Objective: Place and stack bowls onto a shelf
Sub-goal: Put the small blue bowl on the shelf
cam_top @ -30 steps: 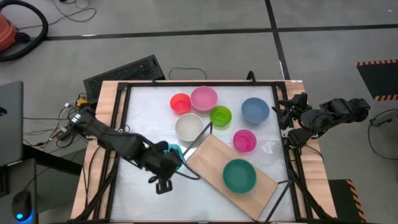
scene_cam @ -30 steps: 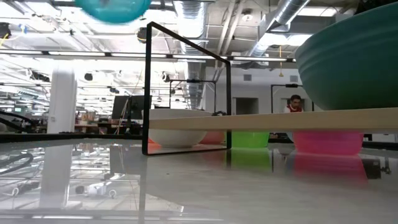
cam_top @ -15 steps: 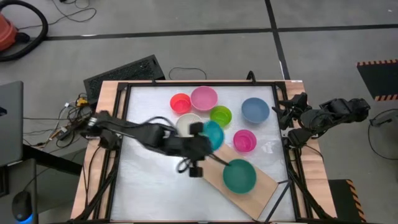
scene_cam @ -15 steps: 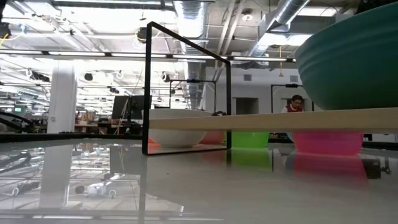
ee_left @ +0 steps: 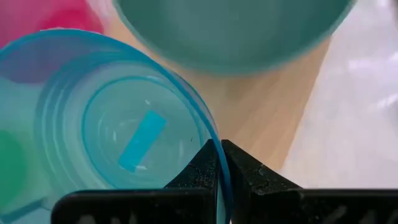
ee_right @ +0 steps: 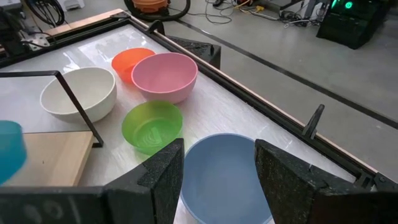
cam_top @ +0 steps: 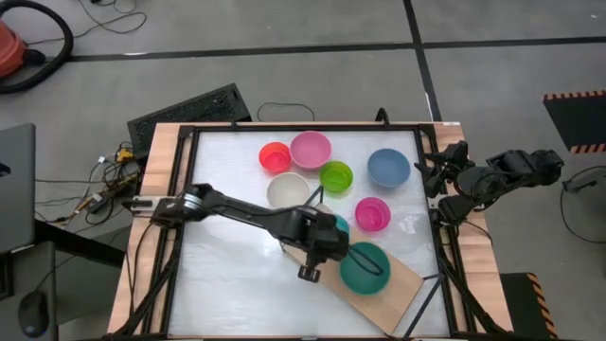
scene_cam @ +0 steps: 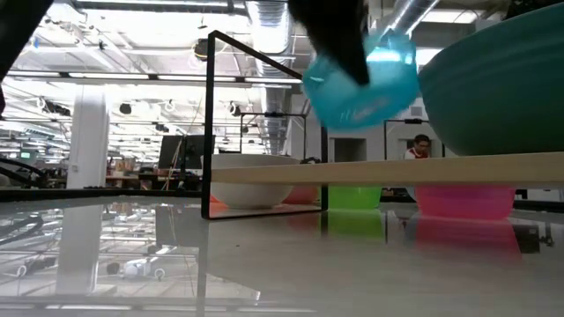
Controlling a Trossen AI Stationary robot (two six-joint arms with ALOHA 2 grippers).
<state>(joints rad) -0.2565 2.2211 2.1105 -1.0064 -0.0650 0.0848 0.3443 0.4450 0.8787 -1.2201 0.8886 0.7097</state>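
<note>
My left gripper (cam_top: 322, 242) reaches over the light-wood shelf (cam_top: 402, 282) and is shut on the cyan bowl (cam_top: 333, 227). That bowl hangs in the air above the shelf board (scene_cam: 370, 169), beside the dark green bowl (cam_top: 365, 267), whose base rests on the board. Red (cam_top: 275, 157), pink (cam_top: 310, 149), lime (cam_top: 335, 176), blue (cam_top: 388, 168), white (cam_top: 287, 190) and magenta (cam_top: 372, 214) bowls stand on the white tabletop. My right gripper (ee_right: 217, 180) waits open at the table's right edge, facing the blue bowl (ee_right: 224, 174). My left gripper holds the cyan bowl by its rim (ee_left: 217, 177), pinched with one finger (ee_left: 199, 169) inside the bowl and the other outside. The bowl (scene_cam: 366, 79) is lifted clear above the shelf board and sits tilted.
The shelf lies slantwise on the table's near right part, and its black frame (scene_cam: 211, 123) stands up at its far left end next to the white bowl. Bare board lies around the dark green bowl. The table's near left part (cam_top: 218, 275) holds no bowls.
My left gripper has carried the cyan bowl from the table's near left toward the right, over the white bowl's near side, then down a little over the shelf beside the dark green bowl. It has stayed shut on the rim.
</note>
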